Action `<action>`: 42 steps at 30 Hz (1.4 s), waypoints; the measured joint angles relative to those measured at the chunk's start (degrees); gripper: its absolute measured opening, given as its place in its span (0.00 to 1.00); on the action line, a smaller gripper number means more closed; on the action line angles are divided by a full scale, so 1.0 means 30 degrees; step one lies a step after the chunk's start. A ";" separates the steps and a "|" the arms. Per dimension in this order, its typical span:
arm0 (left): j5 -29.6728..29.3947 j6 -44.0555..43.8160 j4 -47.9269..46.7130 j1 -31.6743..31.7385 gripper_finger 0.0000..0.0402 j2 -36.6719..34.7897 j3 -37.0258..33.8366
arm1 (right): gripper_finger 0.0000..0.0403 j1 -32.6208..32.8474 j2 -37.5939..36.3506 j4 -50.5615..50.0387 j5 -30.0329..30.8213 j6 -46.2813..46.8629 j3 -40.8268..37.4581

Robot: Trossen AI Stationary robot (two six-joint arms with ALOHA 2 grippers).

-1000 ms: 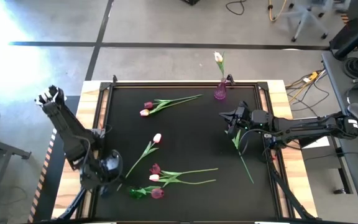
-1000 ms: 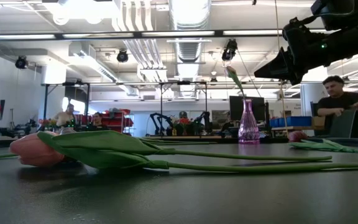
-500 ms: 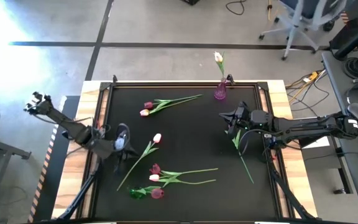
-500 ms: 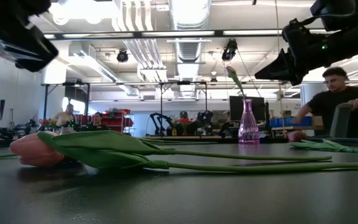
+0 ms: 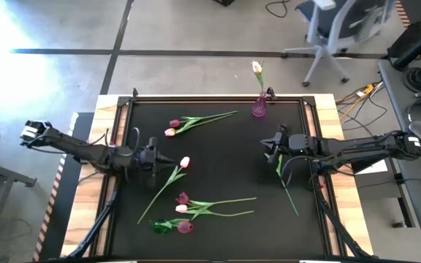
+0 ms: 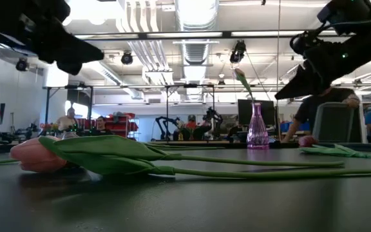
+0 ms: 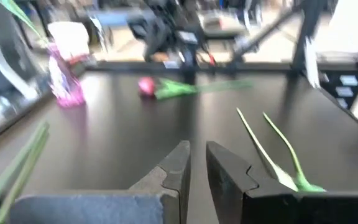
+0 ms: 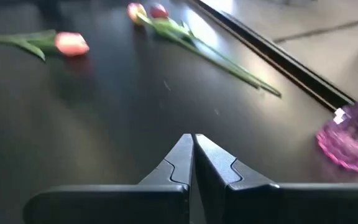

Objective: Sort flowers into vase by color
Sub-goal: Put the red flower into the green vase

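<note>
Tulips lie flat on the black mat: a magenta and a pale one together, a single pale one, a mixed bunch, and a magenta one with its stem below my right arm. One white tulip stands in the purple vase at the far edge. My left gripper, fingers a narrow gap apart, hovers just left of the single pale tulip. My right gripper is shut, above the mat near the magenta tulip's head.
A small green vase seems to lie on its side near the near edge, a magenta head beside it. Bare mat lies between the two grippers. Wooden borders frame the mat. People and an office chair show beyond the table.
My left arm has swung out from the near-left corner, toward the far edge and the right, stretching nearly level; its gripper has come up beside the single pale tulip. My right gripper has dipped slightly. No flower has moved.
</note>
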 joint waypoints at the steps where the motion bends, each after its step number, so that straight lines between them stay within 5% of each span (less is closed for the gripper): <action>1: 0.0000 0.0271 0.1003 0.0241 0.09 -0.0021 -0.0377 | 0.02 0.0366 0.0000 -0.1149 0.0552 0.0531 0.0357; 9: -0.0168 0.1173 0.5892 0.1885 0.09 -0.0042 -0.3041 | 0.09 0.3234 0.1602 -0.9454 0.2818 0.7763 0.2945; 16: -0.0296 0.1493 0.7185 0.2576 0.09 -0.0035 -0.3636 | 0.23 0.4648 0.4696 -1.1979 0.2985 1.2186 0.4468; 28: -0.0299 0.2979 0.7256 0.2674 0.09 0.0031 -0.2994 | 0.47 0.6528 1.2203 -0.5724 0.0475 0.7468 0.8620; 42: -0.0299 0.2564 0.7234 0.2674 0.09 0.0088 -0.3030 | 0.48 1.0653 2.1350 -0.5274 -0.0827 0.6330 1.7649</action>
